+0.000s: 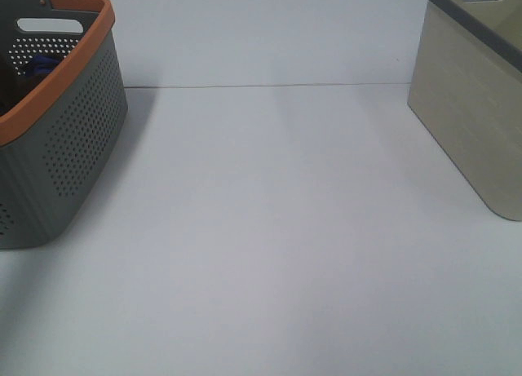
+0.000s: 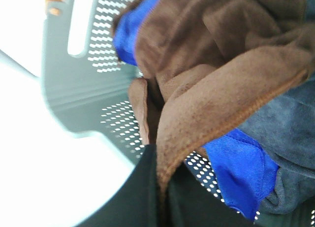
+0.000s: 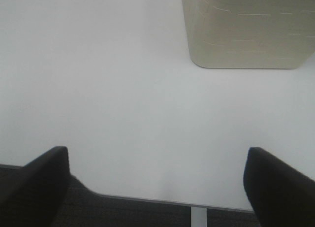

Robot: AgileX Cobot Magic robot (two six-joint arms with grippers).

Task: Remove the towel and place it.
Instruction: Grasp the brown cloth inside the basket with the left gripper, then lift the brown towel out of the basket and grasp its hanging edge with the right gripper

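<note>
The towel (image 2: pixel 216 64), a dark reddish-brown terry cloth, lies bunched inside the grey perforated basket (image 2: pixel 83 84) in the left wrist view. My left gripper (image 2: pixel 162 197) is shut on the towel's hemmed edge, which runs down between the two black fingers (image 2: pixel 133 202). My right gripper (image 3: pixel 157 187) stands open over bare white table, with nothing between its fingers (image 3: pixel 34 187). Neither gripper shows in the exterior high view, where only the basket (image 1: pixel 65 131) is visible at the far left.
A blue cloth (image 2: pixel 241 173) and a dark grey cloth (image 2: pixel 290 133) lie against the towel in the basket; some blue (image 1: pixel 39 64) also shows from above. A beige bin (image 1: pixel 473 123) with a grey rim stands at the far right, also seen as the bin (image 3: pixel 246 35) ahead of my right gripper.
</note>
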